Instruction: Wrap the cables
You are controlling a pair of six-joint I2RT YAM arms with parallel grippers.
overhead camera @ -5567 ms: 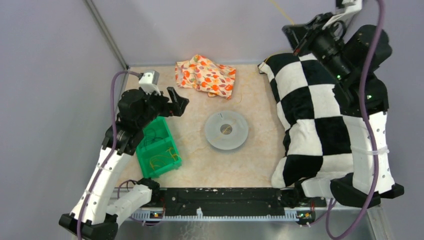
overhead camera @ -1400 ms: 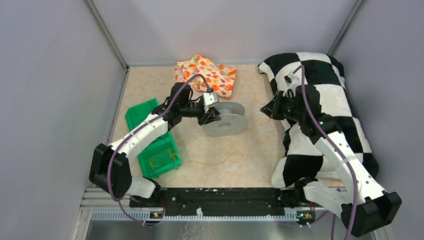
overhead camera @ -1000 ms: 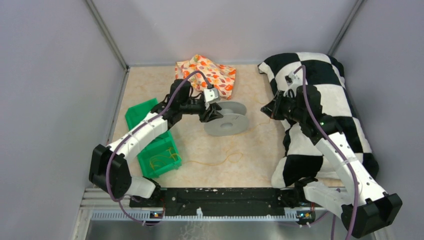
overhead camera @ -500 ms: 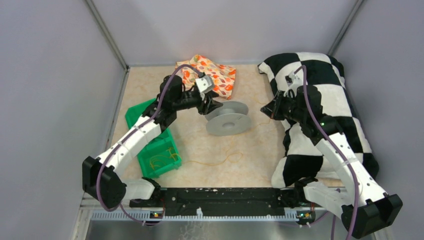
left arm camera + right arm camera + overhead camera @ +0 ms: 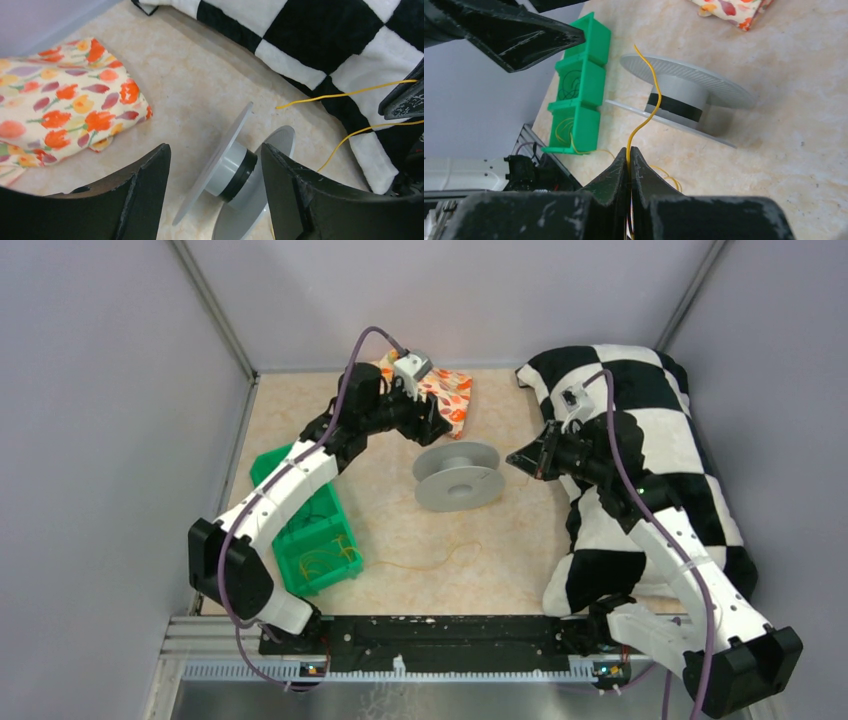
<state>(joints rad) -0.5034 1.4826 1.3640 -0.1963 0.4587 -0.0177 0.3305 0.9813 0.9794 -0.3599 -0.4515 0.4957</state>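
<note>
Cables point(image 5: 647, 117) — pinched ends hidden (right end effector point(image 5: 629, 152)).

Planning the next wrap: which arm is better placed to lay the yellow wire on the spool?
Likely right: the right gripper is shut on the yellow wire close beside the spool; the left gripper is open and empty.

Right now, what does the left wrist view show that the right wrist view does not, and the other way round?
Only the left wrist view shows the black-and-white checkered cushion. Only the right wrist view shows the green compartment bin. Both show the grey spool, the yellow wire and the floral cloth.
</note>
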